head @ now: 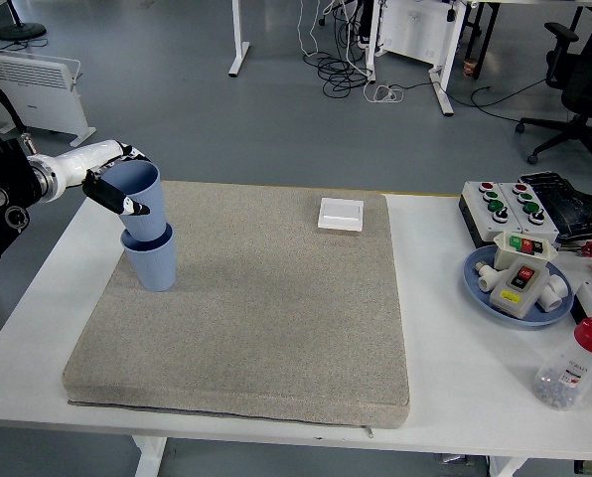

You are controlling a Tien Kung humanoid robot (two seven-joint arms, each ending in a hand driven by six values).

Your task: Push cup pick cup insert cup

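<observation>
Left robot hand (112,184) gripping upper blue cup (139,199), its base inside lower blue cup (153,260)

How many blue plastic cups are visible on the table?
2. One blue plastic cup stands on the grey mat's left side; the other blue cup, gripped by the left robot hand, is partly inserted into it.

White table (445,388) — grey mat (246,328), button boxes (524,204), bottle (577,366).
</observation>
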